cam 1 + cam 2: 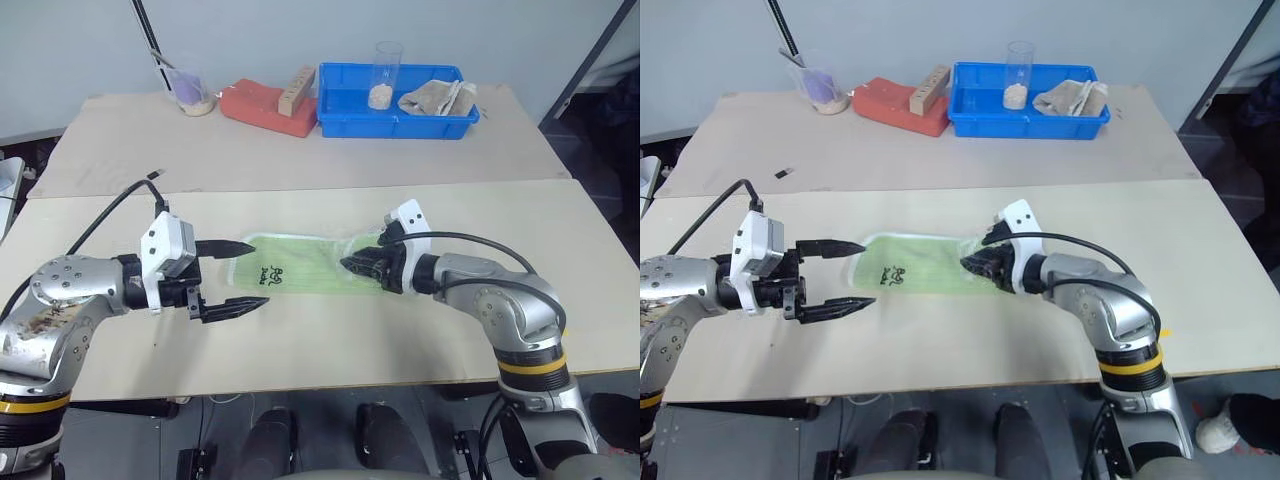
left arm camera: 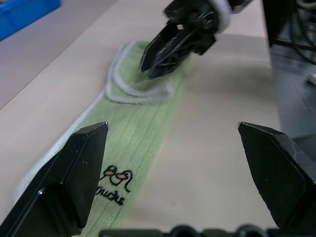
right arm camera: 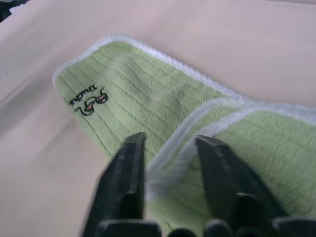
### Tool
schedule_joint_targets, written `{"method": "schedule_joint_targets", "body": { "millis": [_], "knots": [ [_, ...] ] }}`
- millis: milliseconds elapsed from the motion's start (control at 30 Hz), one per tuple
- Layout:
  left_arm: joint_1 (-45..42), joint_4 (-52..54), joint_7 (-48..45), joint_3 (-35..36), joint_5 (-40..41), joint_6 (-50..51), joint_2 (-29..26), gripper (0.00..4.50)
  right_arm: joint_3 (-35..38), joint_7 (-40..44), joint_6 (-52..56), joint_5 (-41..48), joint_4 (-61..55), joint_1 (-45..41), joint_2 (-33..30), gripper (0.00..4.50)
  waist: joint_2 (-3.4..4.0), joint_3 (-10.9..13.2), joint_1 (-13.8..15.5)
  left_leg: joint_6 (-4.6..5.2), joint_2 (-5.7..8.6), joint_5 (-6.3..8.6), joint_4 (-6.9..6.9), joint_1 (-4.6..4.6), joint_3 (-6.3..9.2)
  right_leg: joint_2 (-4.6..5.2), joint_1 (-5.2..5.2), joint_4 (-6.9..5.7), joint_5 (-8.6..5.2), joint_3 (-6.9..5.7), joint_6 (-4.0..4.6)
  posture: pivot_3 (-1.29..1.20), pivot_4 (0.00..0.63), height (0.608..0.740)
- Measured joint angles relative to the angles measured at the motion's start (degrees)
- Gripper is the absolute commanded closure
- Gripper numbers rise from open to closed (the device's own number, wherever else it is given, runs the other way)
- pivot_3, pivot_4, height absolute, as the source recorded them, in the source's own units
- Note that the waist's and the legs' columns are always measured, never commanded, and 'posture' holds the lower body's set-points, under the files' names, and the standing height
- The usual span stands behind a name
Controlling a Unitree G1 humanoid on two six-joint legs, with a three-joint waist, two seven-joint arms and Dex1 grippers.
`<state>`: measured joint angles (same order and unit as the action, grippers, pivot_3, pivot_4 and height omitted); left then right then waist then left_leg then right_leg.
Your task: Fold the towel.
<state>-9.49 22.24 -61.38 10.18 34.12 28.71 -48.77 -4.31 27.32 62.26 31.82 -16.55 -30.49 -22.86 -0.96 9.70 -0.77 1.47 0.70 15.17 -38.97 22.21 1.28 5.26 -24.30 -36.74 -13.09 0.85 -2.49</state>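
The towel (image 1: 300, 262), light green with a white trim and a dark embroidered mark (image 1: 272, 273), lies flat in a long folded strip mid-table. Its right end is doubled over onto itself. My right gripper (image 1: 348, 265) rests low at that doubled end. In the right wrist view its fingers (image 3: 131, 168) stand parted, with the white folded edge (image 3: 197, 121) lying between them and not pinched. My left gripper (image 1: 260, 272) hovers wide open just off the towel's left end, with nothing between its fingers (image 2: 84, 163).
At the table's far side stand a blue bin (image 1: 340, 110) holding a beige cloth (image 1: 435, 97) and a clear cup (image 1: 385, 75), a red block (image 1: 262, 105) with a wooden piece on it, and a cup with purple contents (image 1: 190, 92).
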Motion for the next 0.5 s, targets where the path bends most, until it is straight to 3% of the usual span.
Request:
{"method": "schedule_joint_targets", "body": {
  "millis": [33,167,400,500],
  "knots": [
    [0.5,0.0,1.1,0.0,-0.2,0.0,0.6,0.0,0.0,0.1,0.0,0.0,-0.2,-0.1,0.0,1.12,0.0,0.0,0.0,0.0,0.0,0.0,0.0,0.0,0.0,0.01,0.0,-0.01,0.0,0.0,0.0,0.0,0.15,0.74],
    [3.4,1.9,9.1,1.1,-0.4,0.8,5.9,0.0,-1.7,1.7,-0.5,-0.1,-2.0,-0.3,-1.8,1.12,0.0,0.0,0.0,0.0,-0.06,0.0,0.0,0.02,-0.01,0.05,0.0,0.01,0.0,0.02,0.0,0.0,0.15,0.74],
    [14.0,10.1,32.1,6.9,6.7,11.7,21.4,0.0,-6.1,13.6,-13.2,-4.8,-4.3,-0.4,-12.8,1.12,-0.05,0.0,0.0,-0.01,-0.07,0.01,-0.01,-0.03,-0.01,0.1,0.07,0.06,0.01,0.04,-0.01,0.0,0.15,0.74],
    [16.1,12.0,42.9,7.4,7.1,15.4,28.3,0.0,-6.6,17.6,-18.1,-6.5,-3.9,-0.7,-14.2,1.12,-0.08,0.0,0.2,-0.03,-0.07,-0.01,-0.04,-0.05,0.02,0.08,0.11,0.03,0.01,0.02,0.0,0.0,0.15,0.74]
  ]
}}
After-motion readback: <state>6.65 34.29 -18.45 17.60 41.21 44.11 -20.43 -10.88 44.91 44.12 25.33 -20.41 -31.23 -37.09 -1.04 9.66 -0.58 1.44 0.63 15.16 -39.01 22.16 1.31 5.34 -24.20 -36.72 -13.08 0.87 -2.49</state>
